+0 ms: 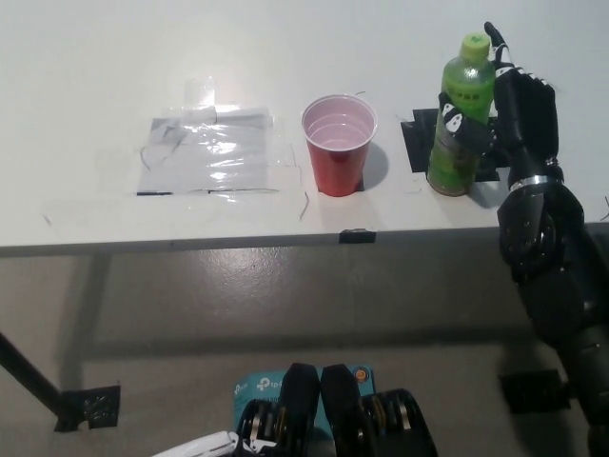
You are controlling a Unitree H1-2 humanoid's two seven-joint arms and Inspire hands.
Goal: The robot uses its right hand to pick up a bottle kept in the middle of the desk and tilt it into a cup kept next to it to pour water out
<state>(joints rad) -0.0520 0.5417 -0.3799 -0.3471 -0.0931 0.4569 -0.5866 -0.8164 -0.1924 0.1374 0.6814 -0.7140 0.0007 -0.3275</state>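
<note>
Bright, even overhead lighting washes out the white desk [95, 57]; glare marks the clear tape patch [211, 152]; the red cup [340, 145] casts a soft shadow rightward; focus slightly soft.

Prob. a lab: white desk [114, 57] w/ tape marks [209, 148], bare floor [190, 333].

A green bottle [461, 119] stands upright within the opened black right hand [509, 100] over a black mat [417, 143] on the white desk [114, 67]. A red cup [340, 145] stands just beside it. The white left hand [195, 447] is barely seen at the bottom edge.
</note>
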